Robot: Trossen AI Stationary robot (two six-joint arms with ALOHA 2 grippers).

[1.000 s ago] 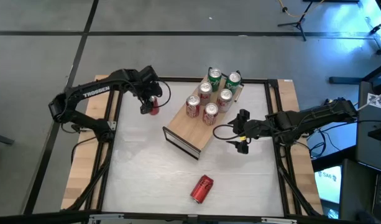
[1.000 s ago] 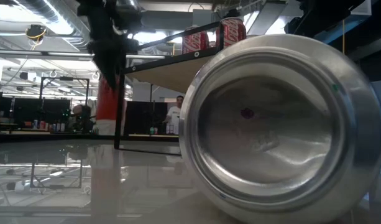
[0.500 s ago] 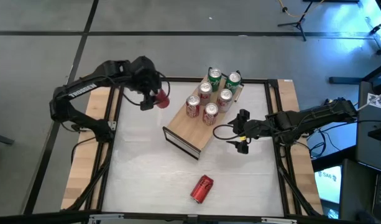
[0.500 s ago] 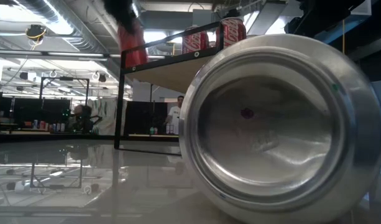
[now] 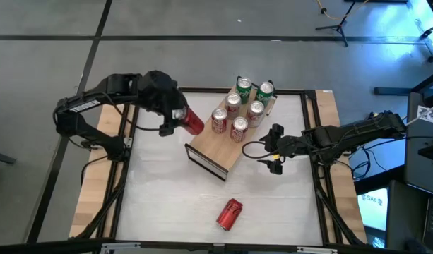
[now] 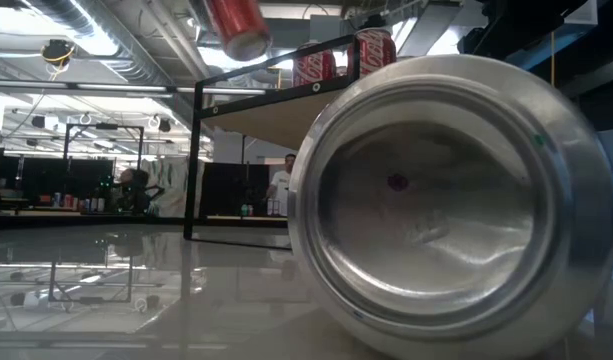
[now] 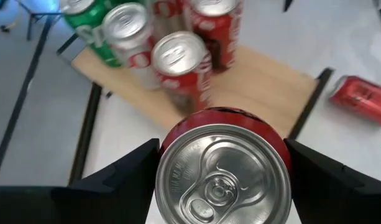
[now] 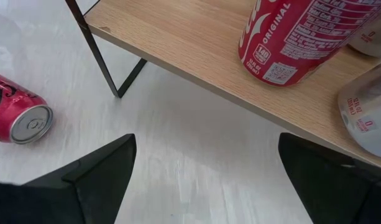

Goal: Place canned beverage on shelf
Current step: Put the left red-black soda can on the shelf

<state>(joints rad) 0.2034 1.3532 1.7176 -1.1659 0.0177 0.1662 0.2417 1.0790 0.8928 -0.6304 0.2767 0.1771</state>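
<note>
Lying can: a red can [image 5: 229,214] rests on its side on the counter [image 5: 167,197] nearest the front edge, unmoved from a second ago, well apart from both arms.
Right pincer: the right pincer [image 5: 274,149] waits beside the shelf's right flank with its fingers spread wide and nothing between them, exactly as before.
Shelf: the shelf [image 5: 209,148] stands slantwise mid-counter; six upright cans [image 5: 239,128] crowd its far half, the near half is bare board.
Left pincer: the left pincer [image 5: 175,122] is clamped on a red can [image 5: 193,123], held tilted in the air just beside the shelf's left edge.
Change: a second ago that can was already in the left pincer, lower and farther left; it has since been lifted and carried toward the shelf.
Meaning: pickup appears finished; carry nearly done, leaving righting and setting down on the bare board.
</note>
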